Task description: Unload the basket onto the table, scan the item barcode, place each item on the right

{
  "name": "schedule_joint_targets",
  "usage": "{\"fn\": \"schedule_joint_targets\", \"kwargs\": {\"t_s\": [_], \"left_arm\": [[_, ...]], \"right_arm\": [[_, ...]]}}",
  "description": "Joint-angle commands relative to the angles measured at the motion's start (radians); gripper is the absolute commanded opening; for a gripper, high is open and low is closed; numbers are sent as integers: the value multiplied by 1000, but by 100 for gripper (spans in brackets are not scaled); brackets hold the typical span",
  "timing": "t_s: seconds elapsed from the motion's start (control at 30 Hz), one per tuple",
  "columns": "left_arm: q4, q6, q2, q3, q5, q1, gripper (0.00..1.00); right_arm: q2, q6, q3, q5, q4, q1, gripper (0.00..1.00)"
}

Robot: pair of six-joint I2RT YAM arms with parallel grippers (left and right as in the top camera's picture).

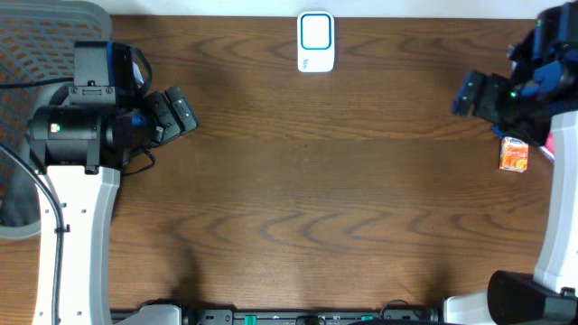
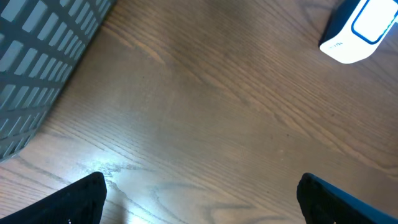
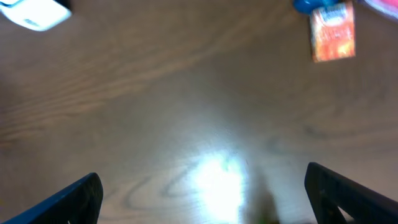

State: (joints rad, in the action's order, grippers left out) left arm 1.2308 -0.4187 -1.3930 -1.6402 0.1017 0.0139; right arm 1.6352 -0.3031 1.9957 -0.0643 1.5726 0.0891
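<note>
The item, a small orange packet [image 1: 514, 154], lies flat on the wooden table [image 1: 334, 181] near the right edge; it also shows in the right wrist view as the orange packet [image 3: 333, 31]. The scanner, a white block with a blue-framed window [image 1: 316, 41], stands at the back centre, and both wrist cameras catch it, scanner [image 2: 360, 28] and scanner [image 3: 37, 12]. My left gripper [image 1: 185, 113] hovers at the left, open and empty [image 2: 202, 199]. My right gripper [image 1: 462, 95] hangs up and to the left of the packet, open and empty [image 3: 202, 196].
A grey plastic basket sits at the far left, also seen as grey mesh [image 2: 37, 62]. Next to the packet, something pink [image 1: 548, 149] and a small blue thing [image 3: 305, 6] lie partly under the right arm.
</note>
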Motion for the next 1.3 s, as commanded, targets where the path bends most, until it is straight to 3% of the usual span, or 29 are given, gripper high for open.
{"fn": "schedule_joint_targets", "kwargs": {"t_s": [0.0, 0.13, 0.3, 0.53, 0.93, 1.27], "left_arm": [[3, 3, 2, 0, -6, -4, 98], [3, 3, 2, 0, -6, -4, 98], [3, 3, 2, 0, -6, -4, 98], [3, 3, 2, 0, -6, -4, 98], [3, 3, 2, 0, -6, -4, 98], [3, 3, 2, 0, -6, -4, 98]], "right_arm": [[-59, 48, -2, 6, -62, -80, 99], [-114, 130, -3, 12, -144, -183, 99], [-212, 136, -55, 60, -217, -262, 99], [-478, 136, -469, 55, -510, -267, 99], [-1104, 137, -1377, 55, -1201, -266, 99], [-1413, 136, -1777, 65, -1541, -264, 99]]}}
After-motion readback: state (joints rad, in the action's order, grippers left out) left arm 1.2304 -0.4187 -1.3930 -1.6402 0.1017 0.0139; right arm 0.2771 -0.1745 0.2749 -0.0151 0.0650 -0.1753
